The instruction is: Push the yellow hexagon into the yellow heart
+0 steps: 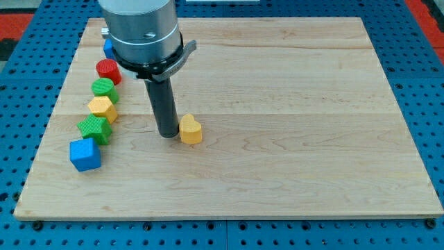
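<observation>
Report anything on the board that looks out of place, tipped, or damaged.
Nothing looks damaged or tipped. The one outlier is the yellow heart, alone mid-board right beside my tip, while the yellow hexagon sits in a tidy column at the view's left with the red cylinder, green blocks and blue cube.

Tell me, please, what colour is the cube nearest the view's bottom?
Blue; the cube shows clearly in the camera view.
</observation>
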`<state>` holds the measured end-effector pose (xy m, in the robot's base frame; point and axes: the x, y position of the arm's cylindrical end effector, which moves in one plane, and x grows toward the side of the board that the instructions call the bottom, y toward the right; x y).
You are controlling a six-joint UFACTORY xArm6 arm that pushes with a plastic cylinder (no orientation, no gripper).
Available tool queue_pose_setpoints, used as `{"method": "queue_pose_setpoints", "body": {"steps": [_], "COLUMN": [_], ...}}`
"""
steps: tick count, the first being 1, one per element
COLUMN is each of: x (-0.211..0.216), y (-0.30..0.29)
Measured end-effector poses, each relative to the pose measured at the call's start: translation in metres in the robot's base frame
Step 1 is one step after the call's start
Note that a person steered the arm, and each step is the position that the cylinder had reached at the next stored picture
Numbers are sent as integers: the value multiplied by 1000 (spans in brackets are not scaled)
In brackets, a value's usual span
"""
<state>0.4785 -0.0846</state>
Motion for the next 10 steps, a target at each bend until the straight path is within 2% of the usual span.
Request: {"method": "queue_pose_setpoints", "body": {"steps": [1,2,3,5,7,9,10], "x": [-23,-66,-74,-68,-69,-20,-12], "y": [7,6,-31,-111,-142,-116,-94]}}
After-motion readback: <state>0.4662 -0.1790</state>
